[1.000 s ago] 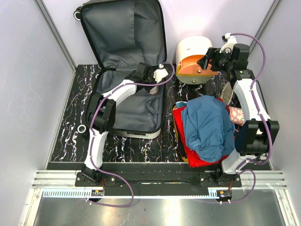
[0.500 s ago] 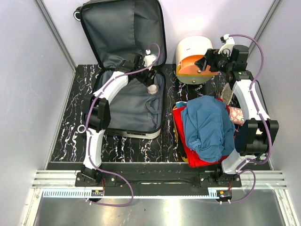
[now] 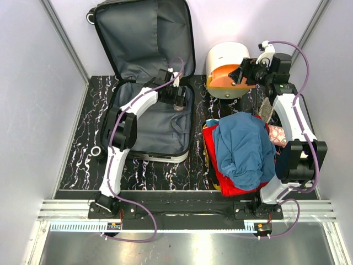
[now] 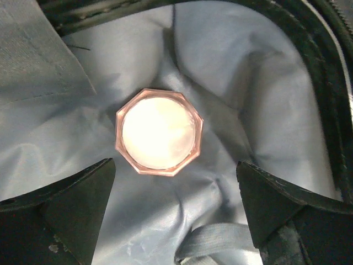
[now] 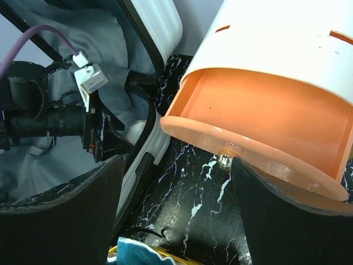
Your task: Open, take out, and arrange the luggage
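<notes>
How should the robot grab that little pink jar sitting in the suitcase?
Best from straight above, I think. The jar stands upright on the soft lining, lid up, and it has eight flat sides. Pinch two opposite flat sides just under the lid. The left end effector is open over it, one finger on each side.
</notes>
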